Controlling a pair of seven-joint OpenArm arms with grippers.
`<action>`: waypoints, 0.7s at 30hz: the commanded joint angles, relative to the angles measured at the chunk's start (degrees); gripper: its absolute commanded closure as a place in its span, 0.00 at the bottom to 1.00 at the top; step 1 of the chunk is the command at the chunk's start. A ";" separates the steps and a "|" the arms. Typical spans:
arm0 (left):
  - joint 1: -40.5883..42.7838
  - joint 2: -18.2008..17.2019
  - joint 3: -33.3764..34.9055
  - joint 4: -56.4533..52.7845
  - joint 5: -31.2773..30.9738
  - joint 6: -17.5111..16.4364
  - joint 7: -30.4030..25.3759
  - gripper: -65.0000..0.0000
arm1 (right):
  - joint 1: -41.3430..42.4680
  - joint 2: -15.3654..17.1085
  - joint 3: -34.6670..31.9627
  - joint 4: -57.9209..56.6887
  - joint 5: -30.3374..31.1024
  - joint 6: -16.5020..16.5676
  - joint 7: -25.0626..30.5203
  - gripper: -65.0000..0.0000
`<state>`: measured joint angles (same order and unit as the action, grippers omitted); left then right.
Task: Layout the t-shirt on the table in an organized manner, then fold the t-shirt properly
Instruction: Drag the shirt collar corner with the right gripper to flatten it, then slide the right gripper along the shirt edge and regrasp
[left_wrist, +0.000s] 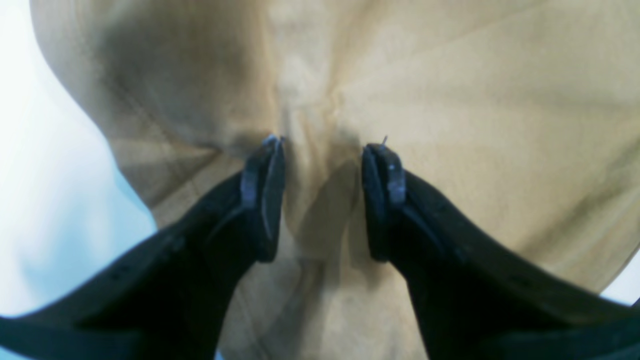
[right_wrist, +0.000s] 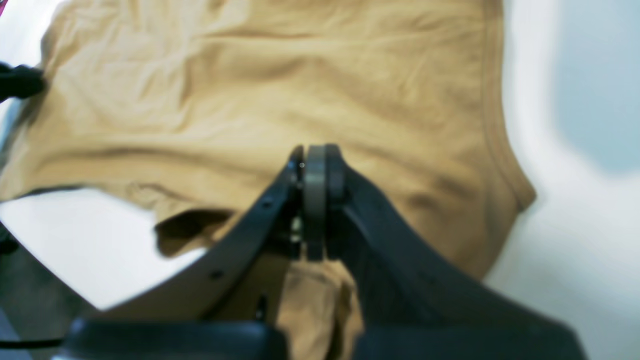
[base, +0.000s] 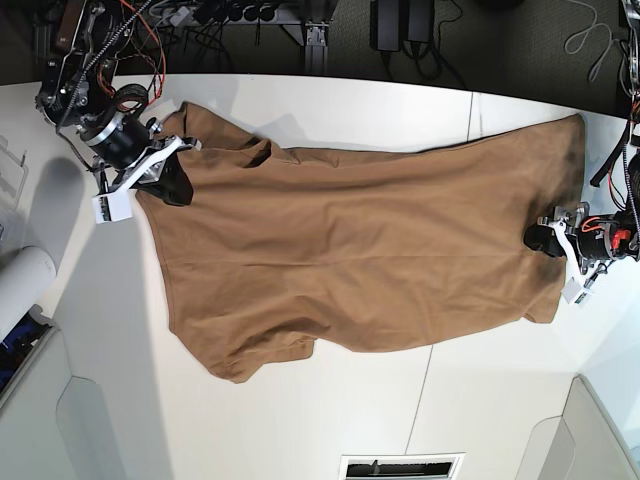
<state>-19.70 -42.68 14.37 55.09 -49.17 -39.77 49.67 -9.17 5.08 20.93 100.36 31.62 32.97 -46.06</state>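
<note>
Across the white table (base: 450, 400) the tan-brown t-shirt (base: 350, 260) lies spread widthwise, with the right gripper (right_wrist: 315, 165) clamped shut on fabric at the shirt's edge on the base view's left, while the left gripper (left_wrist: 324, 150) rests on the opposite edge, jaws parted around a raised fold

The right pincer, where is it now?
In the base view the right pincer sits at upper left, shut on the t-shirt near its shoulder.
</note>
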 joint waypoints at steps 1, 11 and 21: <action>-0.90 -0.96 -0.31 0.46 0.09 -0.23 0.28 0.56 | 0.31 0.46 -0.59 -0.87 0.48 0.22 0.70 1.00; -0.85 -0.15 -0.31 0.37 0.59 -0.23 0.31 0.56 | -4.48 0.46 -12.17 -4.63 0.98 0.24 -0.04 1.00; -0.90 -0.17 -0.31 0.28 1.29 -0.23 0.31 0.56 | -13.11 0.50 -14.32 5.70 2.45 0.52 -0.11 1.00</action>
<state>-19.73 -42.02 14.24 55.07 -48.51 -39.88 49.45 -22.48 5.41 6.61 104.99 32.82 33.06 -47.27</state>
